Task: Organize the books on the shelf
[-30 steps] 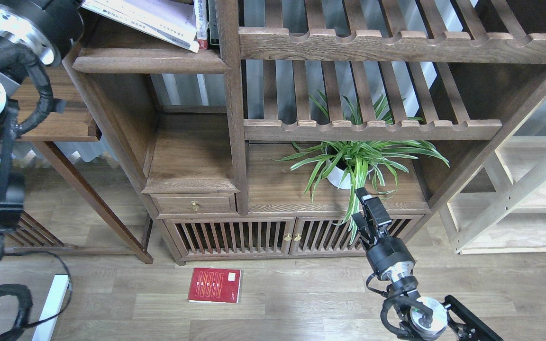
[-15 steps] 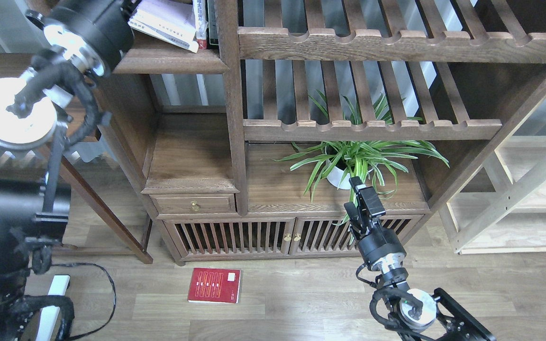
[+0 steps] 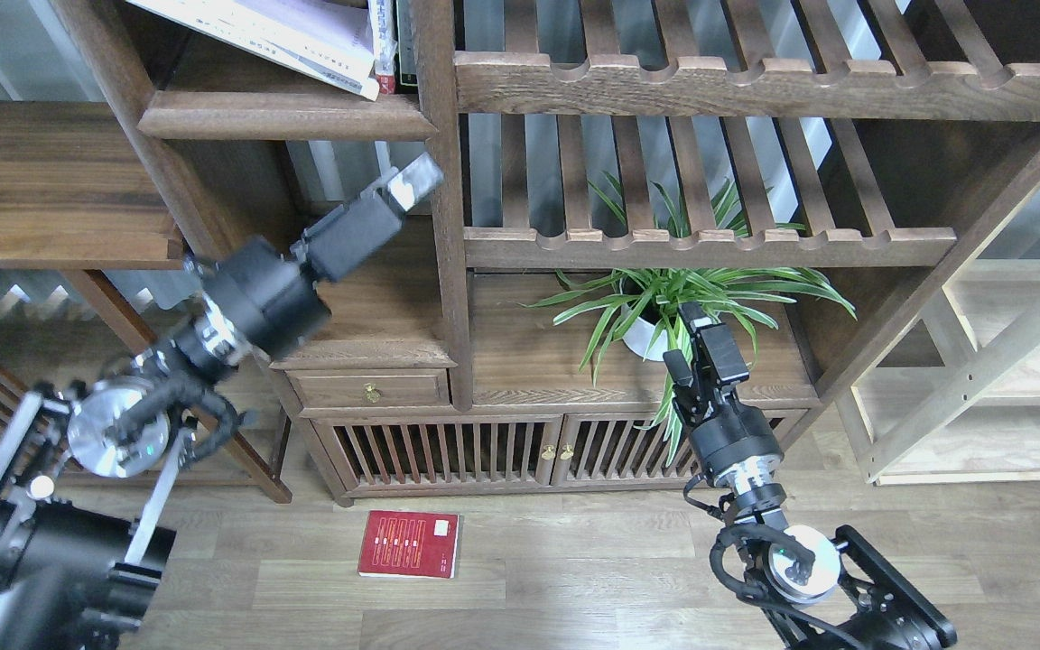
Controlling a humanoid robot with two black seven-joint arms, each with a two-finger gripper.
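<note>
**Red book on the floor, both arms raised before the bookcase**

At the far left we see a dark wooden side desk (image 3: 51,181) standing beside the bookcase. Our left arm rises from the lower left corner, and our left claw (image 3: 412,185) reaches into the open compartment under the shelf (image 3: 285,116); its tip is blurred, so we cannot tell how far its fingers are parted, and nothing shows in its hold. Above it, on that solid shelf with the rounded front edge, pale books (image 3: 285,36) lean at a tilt against upright ones (image 3: 385,41) near the post; their covers are cut off by the top edge.

Below the compartment sits a small drawer (image 3: 371,388) with a brass knob, and under it two slatted doors (image 3: 520,447). On the wooden floor (image 3: 574,578) just in front of those doors lies the dark red book (image 3: 409,543), flat, cover up, well apart from both claws.

Further right, a potted plant (image 3: 682,307) with long striped leaves stands on the low board under the slatted racks (image 3: 710,244). Our right claw (image 3: 705,348) points up in front of the plant's pot; its fingers are wide open and hold nothing. At the far right stands a pale wooden rack (image 3: 980,361).
</note>
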